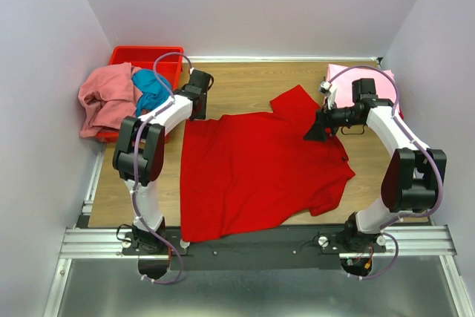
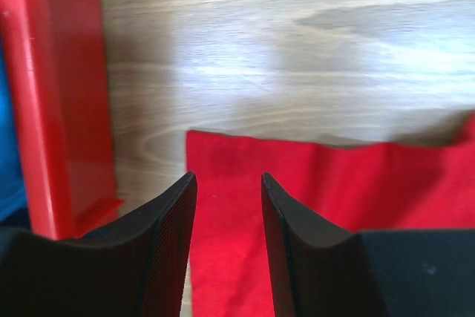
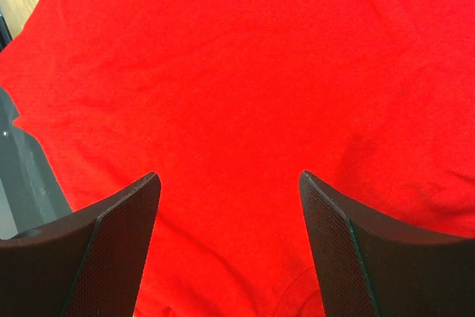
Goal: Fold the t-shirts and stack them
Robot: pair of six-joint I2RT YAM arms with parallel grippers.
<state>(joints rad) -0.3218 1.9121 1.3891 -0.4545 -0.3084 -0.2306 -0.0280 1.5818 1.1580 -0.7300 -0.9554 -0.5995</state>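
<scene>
Red t-shirt lies spread at centre frame on the surface, fold not yet begun; left gripper parted, empty over its upper-left corner, right gripper wide open above its right side; next, likely, each pinches an edge.

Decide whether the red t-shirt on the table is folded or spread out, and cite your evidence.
Spread out. The red t-shirt lies open and flat on the table, both sleeves sticking out; no fold visible.

A bright red cloth t-shirt lay at centre frame, a rigid red plastic bin upper left, a light pink cloth t-shirt upper right.
</scene>
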